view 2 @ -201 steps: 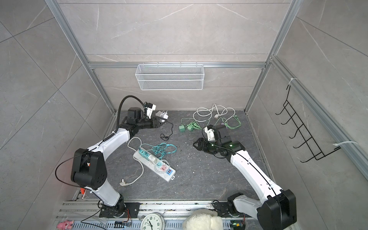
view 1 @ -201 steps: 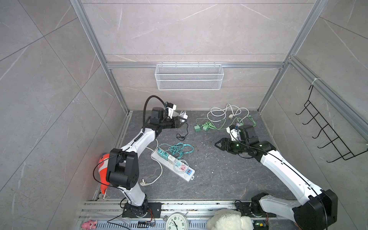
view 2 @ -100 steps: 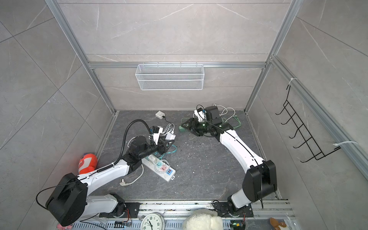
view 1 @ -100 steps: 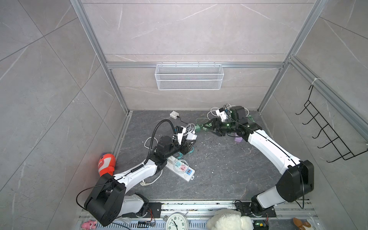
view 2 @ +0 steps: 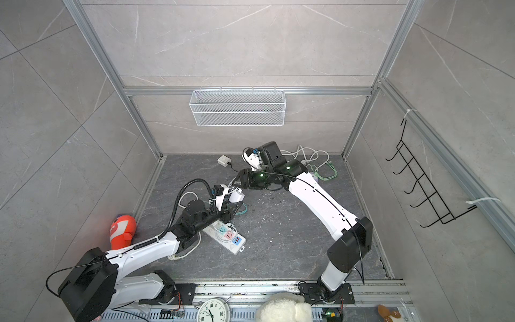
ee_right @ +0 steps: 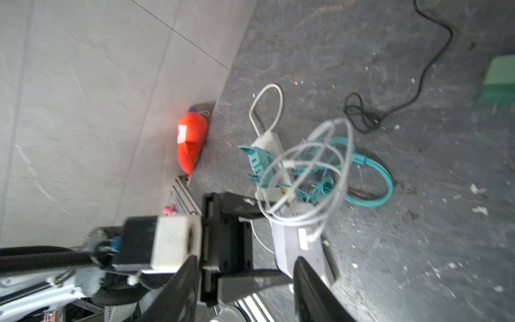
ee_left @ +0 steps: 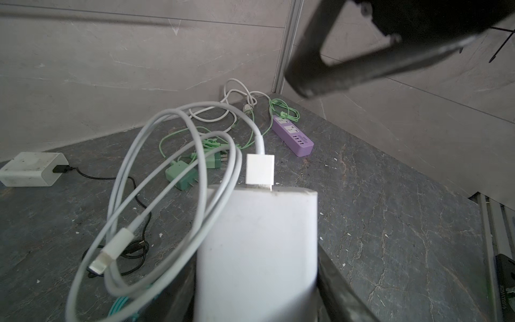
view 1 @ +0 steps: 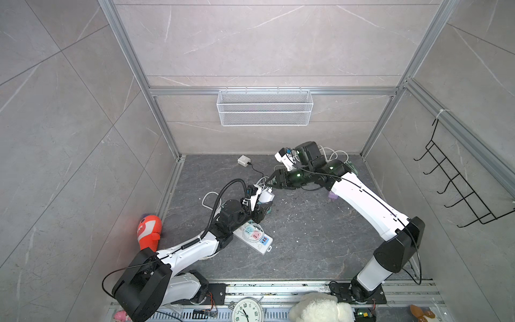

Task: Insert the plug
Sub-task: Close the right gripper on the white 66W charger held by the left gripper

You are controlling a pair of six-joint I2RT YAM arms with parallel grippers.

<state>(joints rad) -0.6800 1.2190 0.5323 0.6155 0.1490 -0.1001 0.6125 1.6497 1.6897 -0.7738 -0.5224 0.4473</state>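
One white charger (ee_left: 256,245) sits pinched in the left gripper (view 1: 263,207), held off the floor just above the white power strip (view 1: 255,237) — its cable (ee_left: 178,156) looping loosely. The right gripper (view 1: 271,181) hovers just beside it — jaws spread.

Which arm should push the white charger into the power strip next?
Probably left: the left gripper grips the white charger right by the power strip. The right gripper is open and empty.

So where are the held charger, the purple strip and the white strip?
Held charger (ee_left: 256,245): left wrist view, its front face.
Purple strip (ee_left: 292,136): left wrist view, its top.
White strip (view 1: 261,248): a top view, near end.
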